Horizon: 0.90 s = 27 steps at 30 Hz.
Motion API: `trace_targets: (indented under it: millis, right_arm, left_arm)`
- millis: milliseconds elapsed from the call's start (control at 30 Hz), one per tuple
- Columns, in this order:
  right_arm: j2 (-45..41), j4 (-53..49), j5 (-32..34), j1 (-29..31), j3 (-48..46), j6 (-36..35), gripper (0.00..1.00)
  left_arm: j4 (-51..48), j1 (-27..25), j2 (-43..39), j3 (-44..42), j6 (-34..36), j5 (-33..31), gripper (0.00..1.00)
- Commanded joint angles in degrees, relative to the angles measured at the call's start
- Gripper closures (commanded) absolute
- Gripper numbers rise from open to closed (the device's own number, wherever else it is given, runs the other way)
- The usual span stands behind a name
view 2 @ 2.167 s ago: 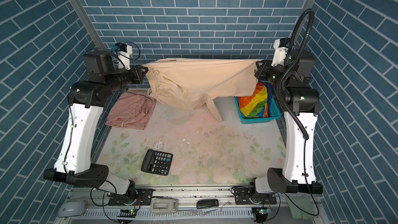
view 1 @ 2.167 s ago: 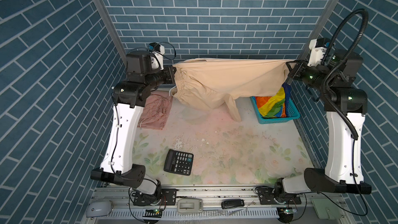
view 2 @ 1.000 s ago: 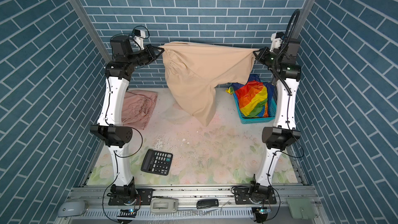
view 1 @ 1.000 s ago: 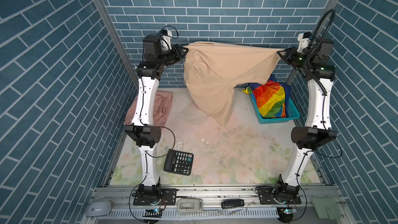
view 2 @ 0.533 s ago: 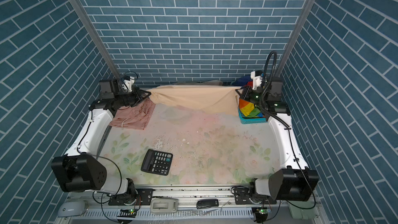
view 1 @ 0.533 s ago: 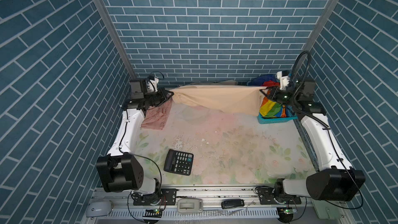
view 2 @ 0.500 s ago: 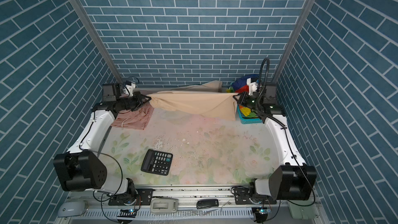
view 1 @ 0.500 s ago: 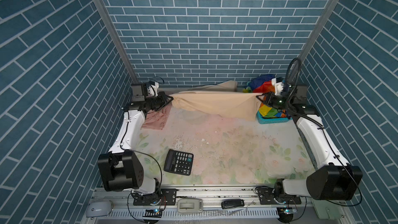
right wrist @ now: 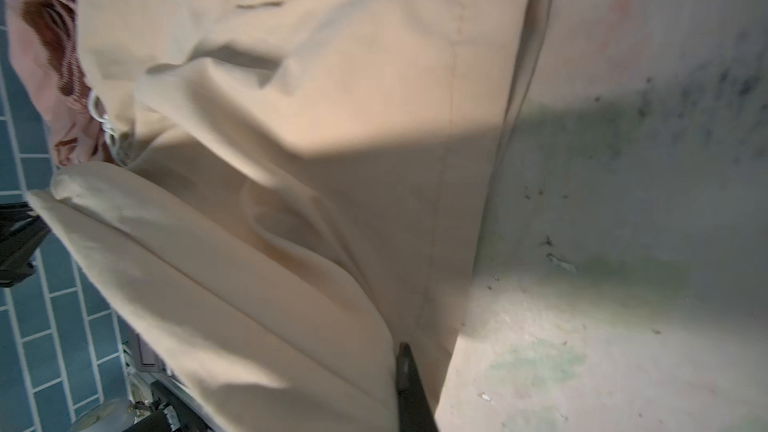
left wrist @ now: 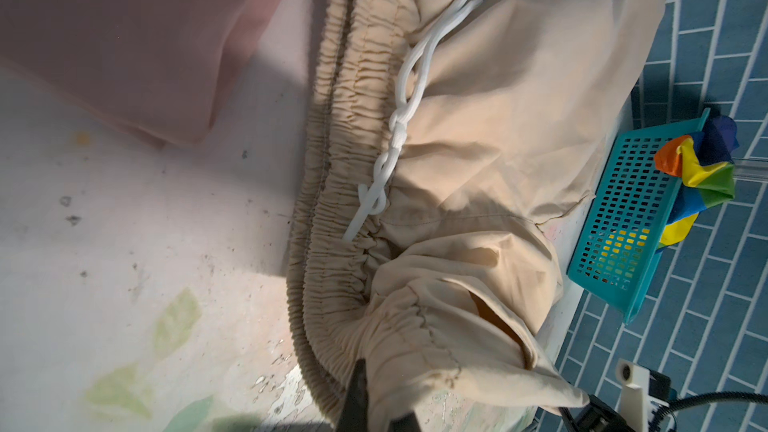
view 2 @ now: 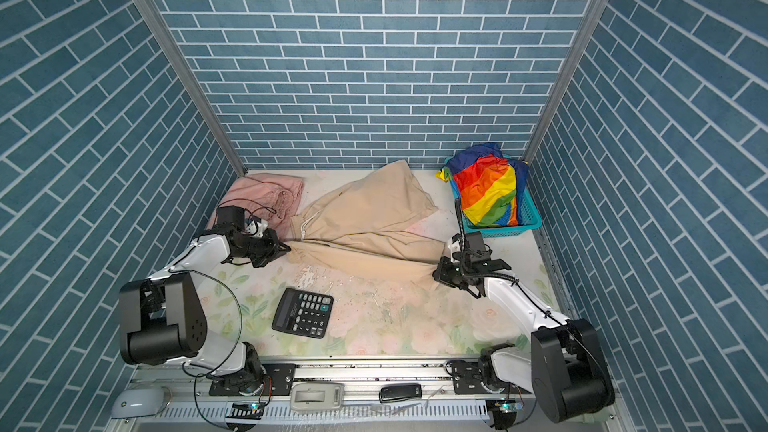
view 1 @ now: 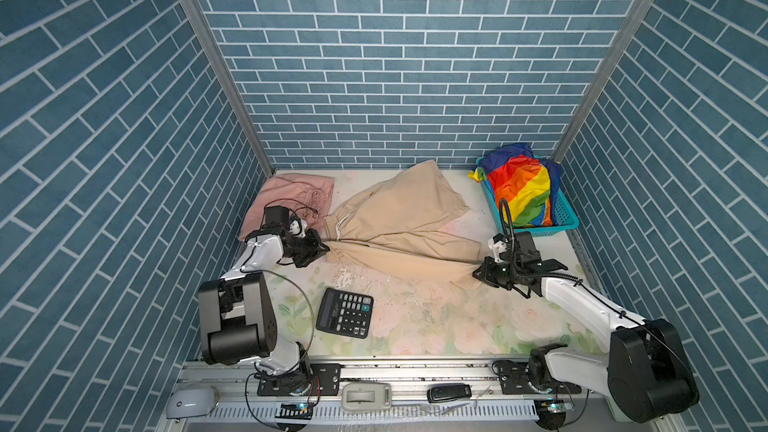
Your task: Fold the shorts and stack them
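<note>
Pinching the beige shorts (view 1: 399,226) at both ends: waistband in the closed left gripper (view 1: 324,248) near the table's (view 1: 436,317) left edge, leg end in the closed right gripper (view 1: 478,274) toward the right edge. Held edge stretched between them just above the table, the rest lying in folds mid-table.

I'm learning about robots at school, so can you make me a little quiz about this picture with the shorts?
1. True or false: the rainbow shorts lie in the teal basket.
2. Which shorts do the left end effector and the right end effector grip? A pink, B beige, C rainbow.
3. Fill in: nearer the camera than the beige shorts lies a black ____.

Key: 1 true; 2 B; 3 calculator.
</note>
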Motion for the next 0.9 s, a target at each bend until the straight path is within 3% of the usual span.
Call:
trace_targets:
  millis: [0,67,133,267,400,500,600,867]
  right_arm:
    - [2.88,-0.45,4.73,0.11,-1.04,1.66,1.00]
    - [4.06,-0.50,3.84,0.67,-0.85,0.83,0.93]
    - [3.99,-1.29,3.19,0.95,0.22,-0.39,0.77]
    - [1.62,-8.61,4.92,1.13,9.13,-5.16,0.48]
    - [2.29,-14.50,10.27,1.06,21.98,-9.71,0.21]
    - [9.82,-13.94,11.45,0.96,30.89,-10.95,0.02]
    - [20.01,-11.30,10.06,1.13,39.67,-10.54,0.01]
    - [44.54,-10.34,12.63,1.44,60.92,-12.93,0.01]
  left_arm:
    - [-0.92,1.53,0.46,-0.50,0.93,-0.86,0.80]
    - [-2.42,1.62,0.27,0.16,2.14,-0.48,0.68]
    - [-4.81,1.70,-0.53,2.05,3.92,-2.52,0.47]
    - [-11.10,1.85,-2.75,9.01,8.28,-12.38,0.03]
    - [-13.02,1.96,-3.46,15.81,8.46,-18.04,0.01]
    - [-5.40,1.57,-3.95,15.18,2.12,-12.25,0.00]
    - [0.03,-1.25,-0.13,16.15,-3.04,-7.93,0.00]
    - [0.87,-11.60,11.76,22.51,-4.45,-5.16,0.00]
